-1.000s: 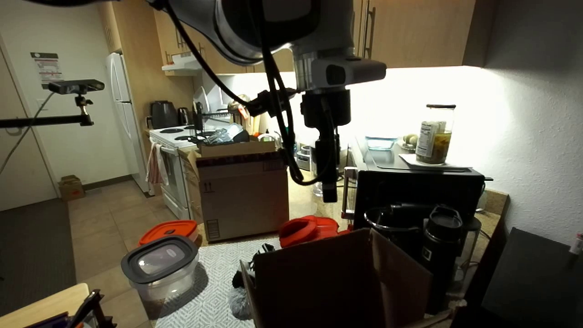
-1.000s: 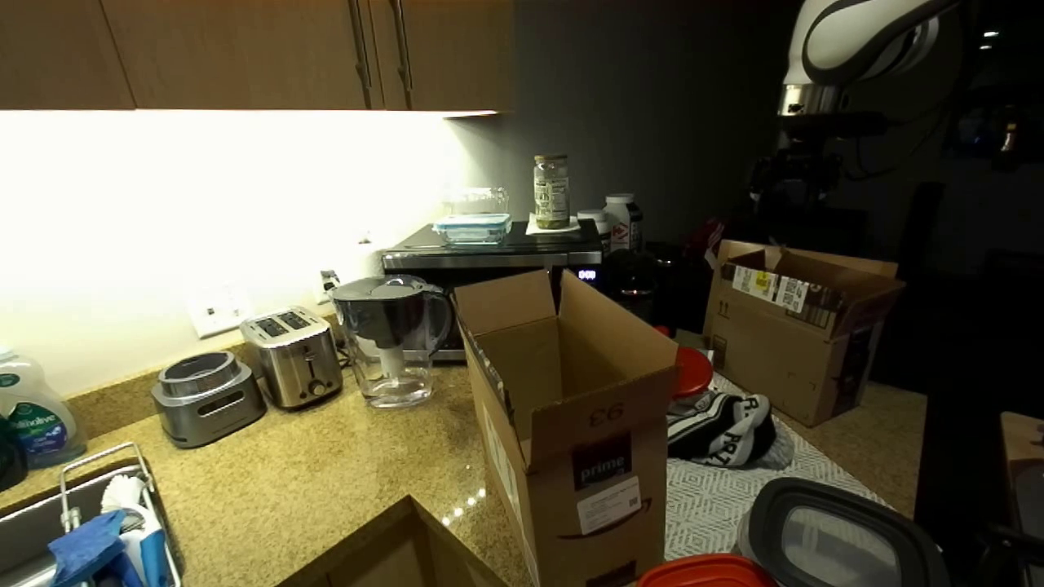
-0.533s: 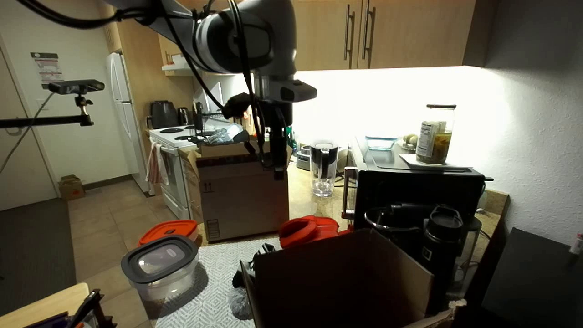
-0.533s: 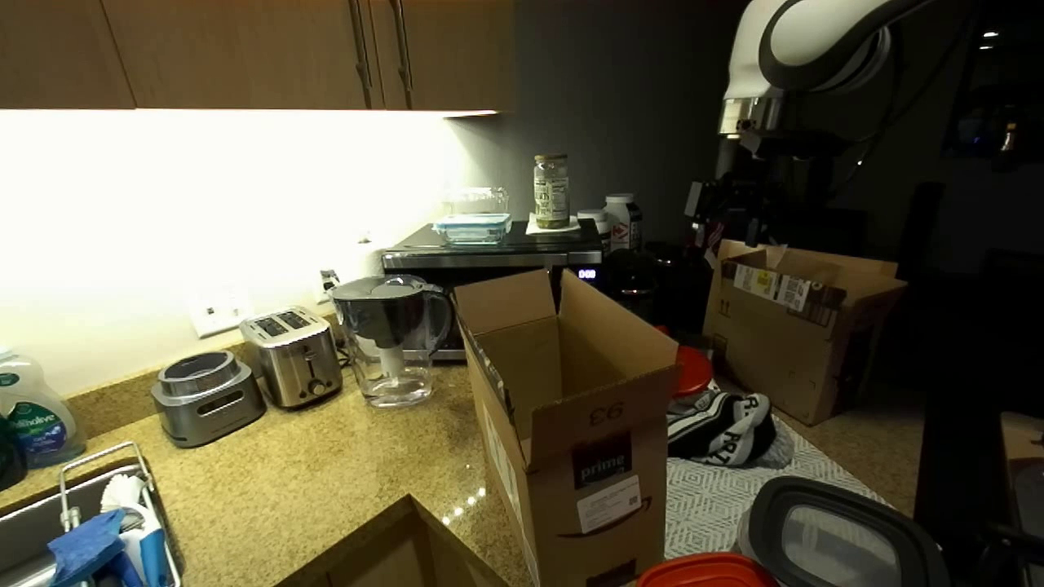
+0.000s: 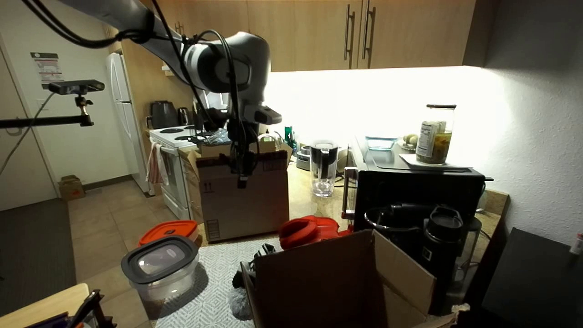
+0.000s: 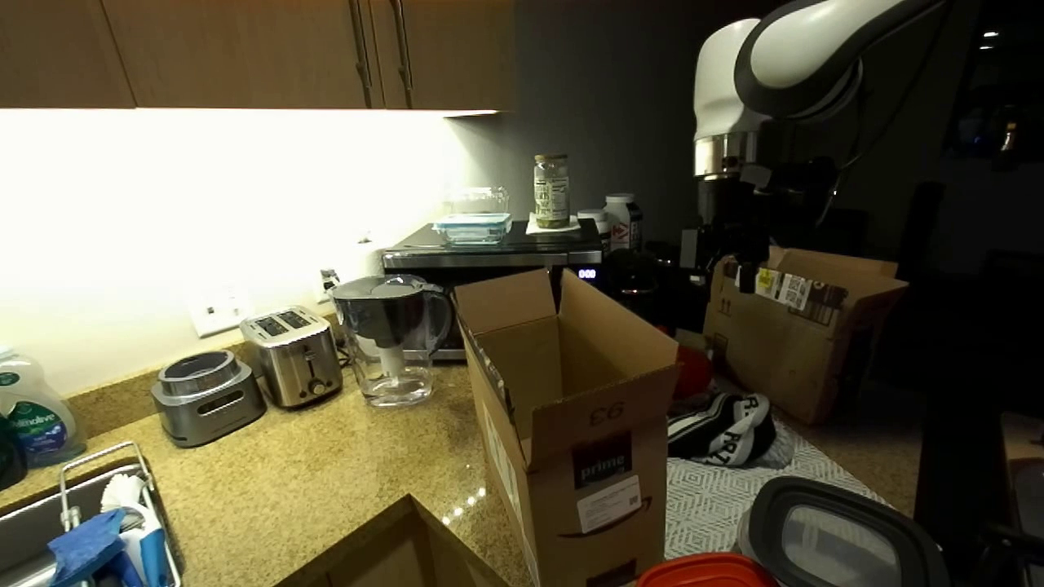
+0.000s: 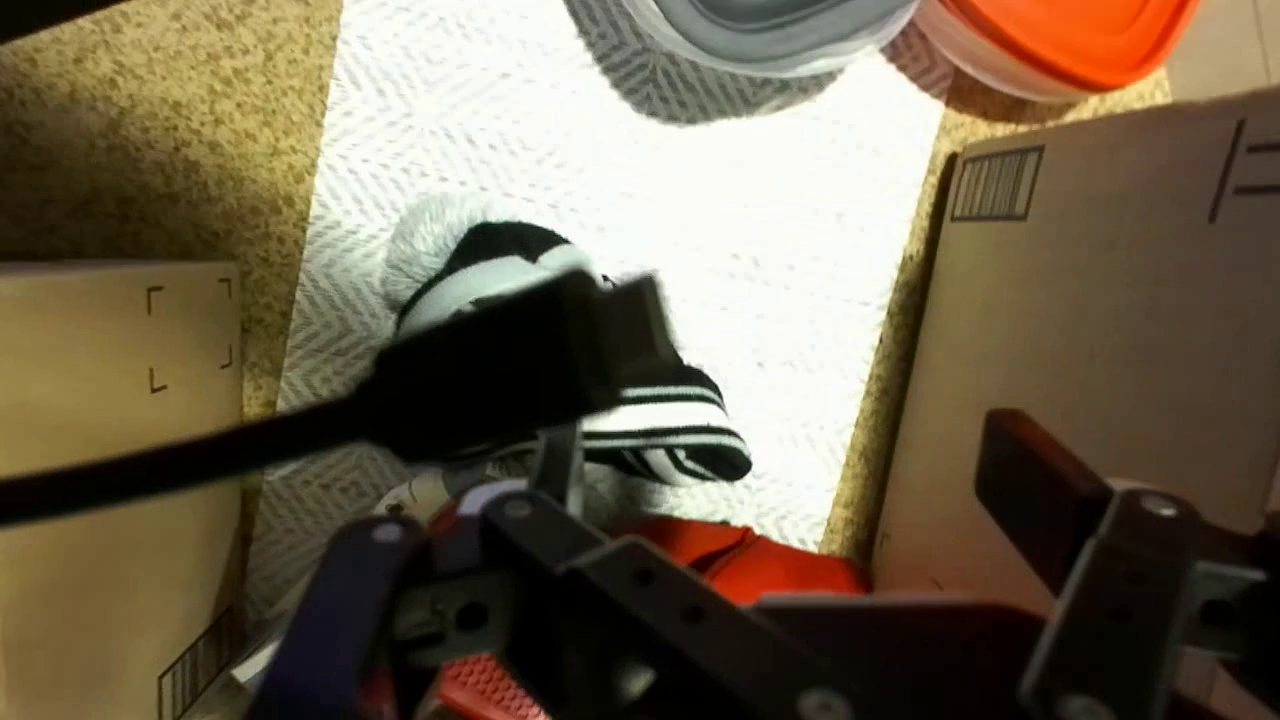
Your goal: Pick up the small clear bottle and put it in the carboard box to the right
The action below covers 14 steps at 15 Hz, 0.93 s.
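Gripper (image 7: 785, 460) spans the wrist view's lower half, spread wide and apparently unladen, presumably readied to grasp. A cardboard box (image 5: 314, 282) gapes right of centre in both exterior views, likely left so for filling; another box (image 5: 243, 200) stands to its left. Between them lies a striped hat (image 7: 660, 420). The small clear bottle I cannot make out; the gripper may hide it.

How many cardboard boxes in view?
3: the Prime box and another box across the patterned mat, both on the counter; a small box on the floor by the door. More could be hidden.
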Each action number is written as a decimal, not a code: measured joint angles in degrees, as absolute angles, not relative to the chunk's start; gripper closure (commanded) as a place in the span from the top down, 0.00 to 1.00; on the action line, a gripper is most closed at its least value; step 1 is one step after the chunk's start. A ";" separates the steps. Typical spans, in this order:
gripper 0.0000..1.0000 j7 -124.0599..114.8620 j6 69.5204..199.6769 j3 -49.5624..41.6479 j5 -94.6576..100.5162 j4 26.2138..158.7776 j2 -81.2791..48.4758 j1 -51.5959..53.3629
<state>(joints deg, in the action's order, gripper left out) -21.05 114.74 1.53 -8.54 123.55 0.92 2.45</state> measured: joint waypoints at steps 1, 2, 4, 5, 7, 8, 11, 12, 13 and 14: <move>1.00 -19.77 113.93 1.72 -8.54 123.73 0.69 2.61; 1.00 -18.10 113.43 1.91 -8.53 123.88 0.53 2.66; 1.00 -15.63 112.73 2.06 -7.67 123.90 0.37 2.68; 1.00 -14.88 112.62 2.08 -6.75 123.89 0.37 2.68; 1.00 -14.51 112.62 2.19 -4.28 123.79 0.39 2.68; 1.00 -14.51 112.65 2.27 -3.35 123.71 0.42 2.71; 1.00 -14.51 112.65 2.45 -2.61 123.60 0.60 2.99; 1.00 -14.51 112.65 2.45 -2.58 123.60 0.63 3.10; 1.00 -14.51 112.65 2.45 -2.57 123.60 0.64 3.13; 1.00 -14.51 112.65 2.45 -2.56 123.60 0.64 3.14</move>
